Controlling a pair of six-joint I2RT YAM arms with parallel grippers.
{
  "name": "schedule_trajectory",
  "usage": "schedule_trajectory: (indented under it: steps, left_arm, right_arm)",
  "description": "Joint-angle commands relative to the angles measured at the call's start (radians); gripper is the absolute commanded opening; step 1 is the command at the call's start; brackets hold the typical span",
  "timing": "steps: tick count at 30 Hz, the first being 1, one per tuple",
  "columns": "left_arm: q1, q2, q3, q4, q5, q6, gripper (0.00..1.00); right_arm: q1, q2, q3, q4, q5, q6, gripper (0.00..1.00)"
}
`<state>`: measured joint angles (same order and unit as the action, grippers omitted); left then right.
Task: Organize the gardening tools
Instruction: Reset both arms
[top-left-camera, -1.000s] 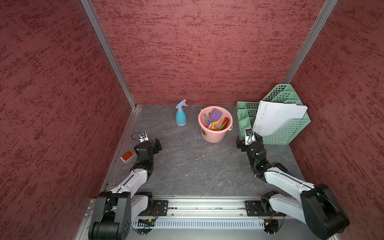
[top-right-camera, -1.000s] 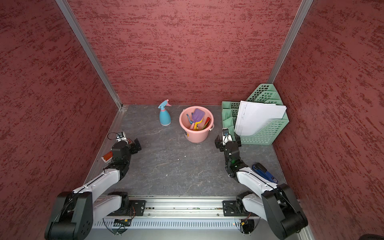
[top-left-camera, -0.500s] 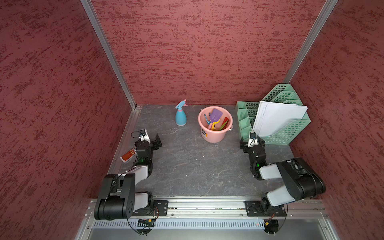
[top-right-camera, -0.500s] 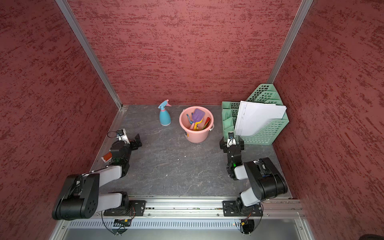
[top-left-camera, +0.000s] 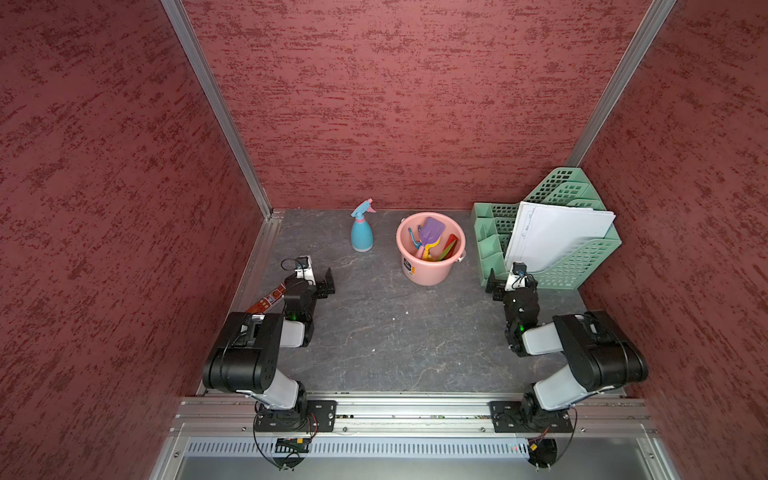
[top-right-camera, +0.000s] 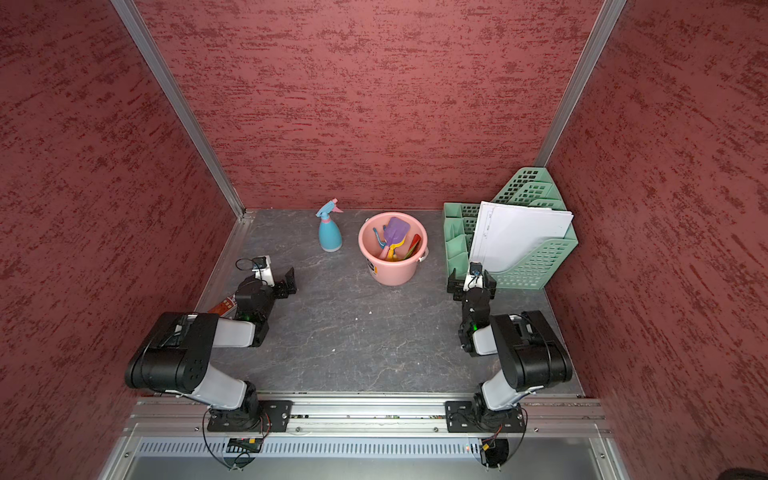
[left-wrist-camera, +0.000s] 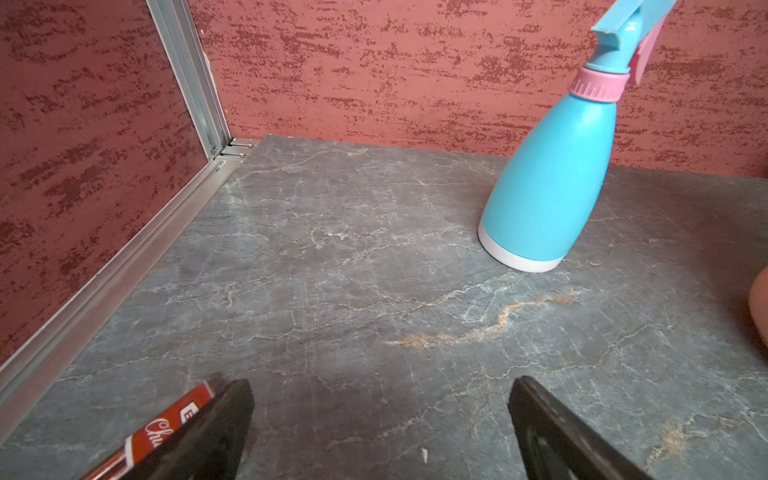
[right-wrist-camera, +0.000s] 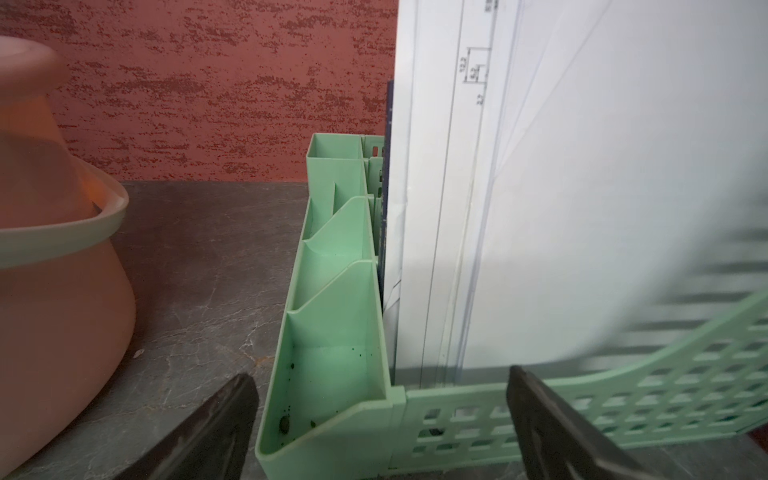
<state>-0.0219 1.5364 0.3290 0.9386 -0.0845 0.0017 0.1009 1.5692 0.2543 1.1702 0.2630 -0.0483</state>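
Folding arms back vs 1 s ago, L tool (left-wrist-camera: 380, 386) & R tool (right-wrist-camera: 382, 382) both wide, empty; bucket (top-left-camera: 428, 272) unmoved.

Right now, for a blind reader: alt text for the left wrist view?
A blue, pink-collared spray bottle stands upright on the grey marbled tabletop near the red wall. The jaws are open and empty; a red printed strip lies beside one.

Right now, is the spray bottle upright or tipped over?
Upright: the spray bottle stands on its white base, nozzle on top, beside the pink bucket without touching it.
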Motion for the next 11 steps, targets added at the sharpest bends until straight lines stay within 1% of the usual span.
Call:
schedule_trajectory:
  steps: [1,3,6,8,11]
  left_arm:
    - [0.005,0.0,0.02,0.018,-0.017,0.015,1.0]
    - [0.005,-0.001,0.021,0.013,-0.017,0.014,1.0]
    - [0.005,-0.001,0.021,0.013,-0.012,0.013,1.0]
    - [0.02,-0.001,0.034,-0.014,0.024,0.007,1.0]
    - [0.043,-0.005,0.045,-0.038,0.074,-0.003,1.0]
  right_arm:
    - [-0.003,0.008,-0.015,0.067,-0.022,0.01,0.98]
    - [-0.003,0.007,-0.006,0.045,-0.019,0.009,0.98]
    - [-0.003,-0.004,0.052,-0.073,-0.007,0.019,0.98]
    - [-0.003,-0.009,0.081,-0.133,-0.007,0.019,0.99]
    - [-0.003,-0.007,0.083,-0.134,-0.008,0.017,0.98]
